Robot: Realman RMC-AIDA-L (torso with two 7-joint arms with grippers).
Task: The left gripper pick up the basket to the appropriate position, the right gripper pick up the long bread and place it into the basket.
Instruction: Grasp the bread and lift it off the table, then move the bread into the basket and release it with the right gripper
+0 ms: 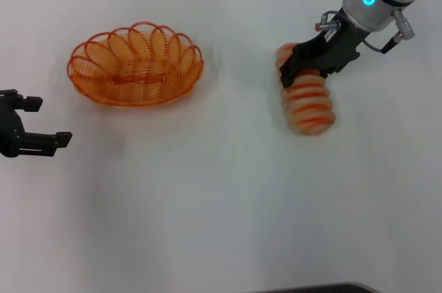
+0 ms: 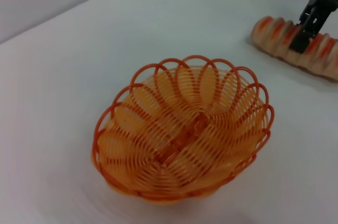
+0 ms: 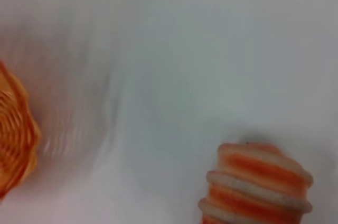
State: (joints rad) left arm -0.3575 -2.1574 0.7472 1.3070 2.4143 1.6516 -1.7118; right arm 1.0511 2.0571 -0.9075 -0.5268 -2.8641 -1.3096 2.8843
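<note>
- Head view: the long bread (image 1: 306, 97) lies right of centre, its long axis running far-left to near-right.
- The right gripper (image 1: 298, 66) is clamped across its far half.
- The basket (image 1: 135, 65) sits far left, empty.
- The left gripper (image 1: 43, 121) hangs spread apart, near-left.

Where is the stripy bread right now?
The long bread lies on the table's right side in the head view, under the right gripper, far from the basket.

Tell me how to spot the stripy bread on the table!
Look at the white table, then its right side, where the silver-white arm's black right gripper comes down. Under it lies the long tan bread with orange-red stripes. The orange wire basket far to its left is open and empty; the bread is solid and ridged.
</note>
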